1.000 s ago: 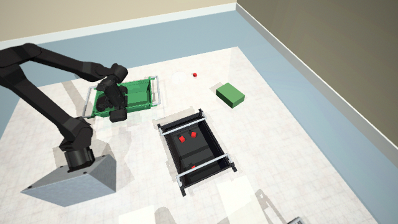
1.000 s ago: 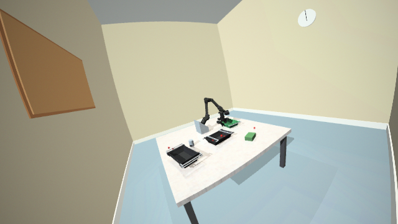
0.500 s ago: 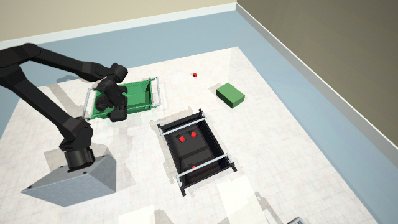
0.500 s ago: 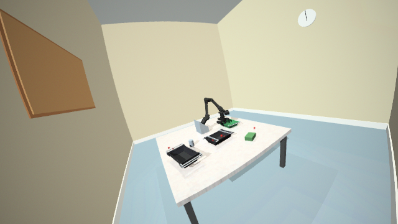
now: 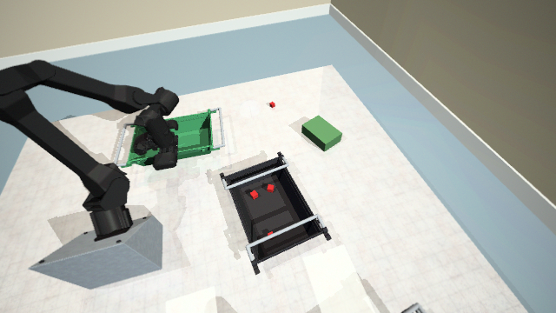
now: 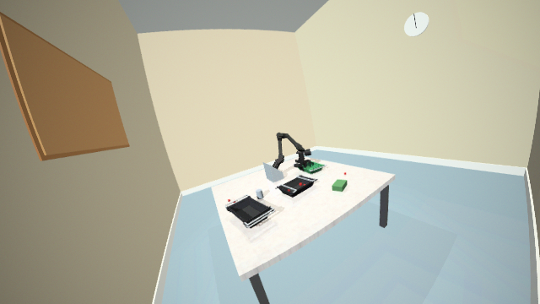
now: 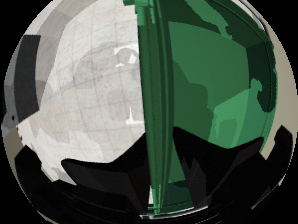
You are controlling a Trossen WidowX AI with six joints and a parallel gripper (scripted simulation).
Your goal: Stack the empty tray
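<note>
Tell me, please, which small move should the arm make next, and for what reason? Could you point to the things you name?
Probably lift the green tray (image 5: pixel 191 151) (image 6: pixel 314 168) (image 7: pixel 157 100) gently straight up: the gripper (image 7: pixel 162 131) is shut on its side wall, while both bars of the loaded black tray (image 5: pixel 248 223) (image 6: pixel 295 192) already lie across its top.

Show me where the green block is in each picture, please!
Top: the green block is right of the middle, up high.
Exterior: right of the middle, lower half, near the table's edge.
Wrist: I can't see it there.
Landmark in all three: the green tray.
</note>
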